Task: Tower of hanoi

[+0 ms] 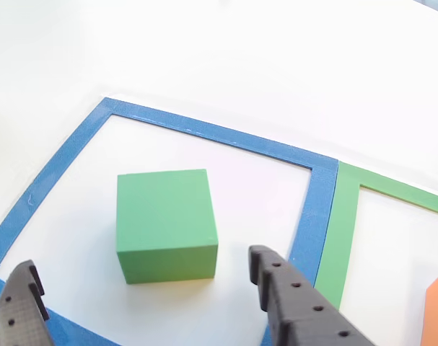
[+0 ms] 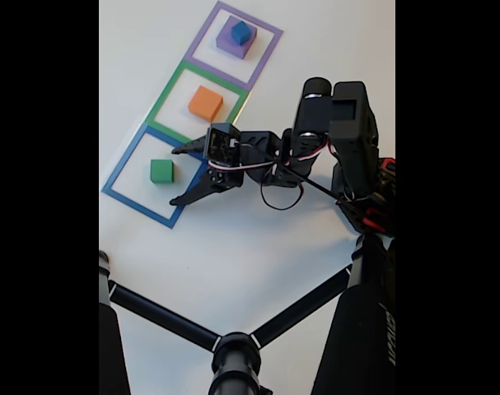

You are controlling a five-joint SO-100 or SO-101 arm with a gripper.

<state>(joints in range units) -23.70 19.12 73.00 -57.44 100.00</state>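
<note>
Tower of hanoi set is split over three outlines, none of it gripped. Gripper fingers spread wide, nothing between them; in the other view the two dark, matte fingertips show small holes along their faces and rise from the bottom edge on either side of the green block, apart from it.

Green block: matte, near-cubic, sharp edges, no clear long axis, flat on the table, sitting inside the blue square outline, sides slightly turned against that outline's bars. Outline is flat, thin, tape-like.

In the fixed view the orange block, a flatter square, lies inside the green square outline; its corner shows at the right edge of the other view. Purple block, flat and widest, lies inside the purple square outline with the small blue cube on top of it.

White, smooth table. Arm is black, with red and white wires looped at the wrist.
</note>
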